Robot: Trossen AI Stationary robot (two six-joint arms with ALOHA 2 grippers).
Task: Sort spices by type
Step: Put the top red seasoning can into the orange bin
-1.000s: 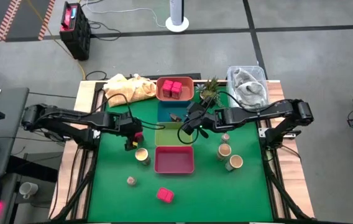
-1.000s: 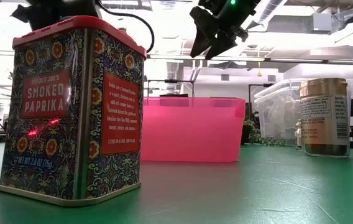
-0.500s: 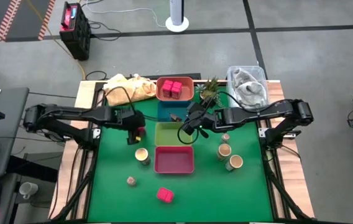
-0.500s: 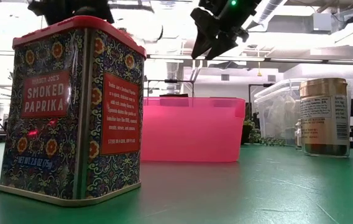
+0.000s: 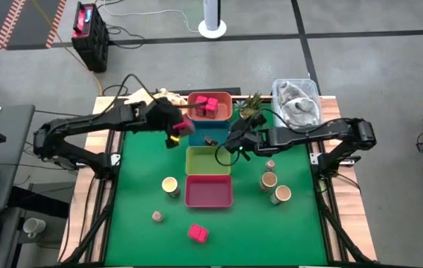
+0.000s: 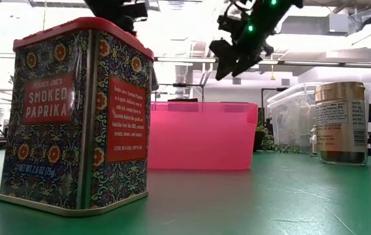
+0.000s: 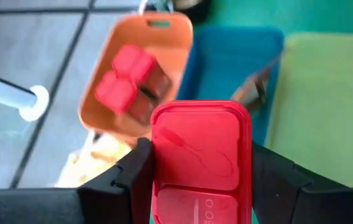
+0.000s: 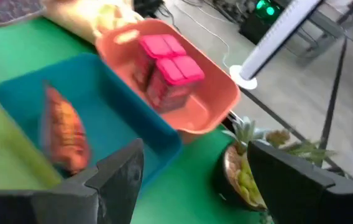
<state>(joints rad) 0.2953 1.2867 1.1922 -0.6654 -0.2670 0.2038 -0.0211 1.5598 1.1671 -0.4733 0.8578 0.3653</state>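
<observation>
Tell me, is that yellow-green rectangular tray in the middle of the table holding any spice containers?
No; seen from above, the yellow-green rectangular tray shows only its bare bottom, with nothing lying in it.

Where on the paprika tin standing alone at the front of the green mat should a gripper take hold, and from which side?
Probably from above. The paprika tin stands upright and alone on the green mat, so a gripper could come straight down and close on two opposite flat side walls just below the red lid. The square body offers parallel faces; nothing stands close beside it.

Red paprika tin [image 7: 200, 158] aloft beside orange tray [image 5: 223, 114]
</observation>
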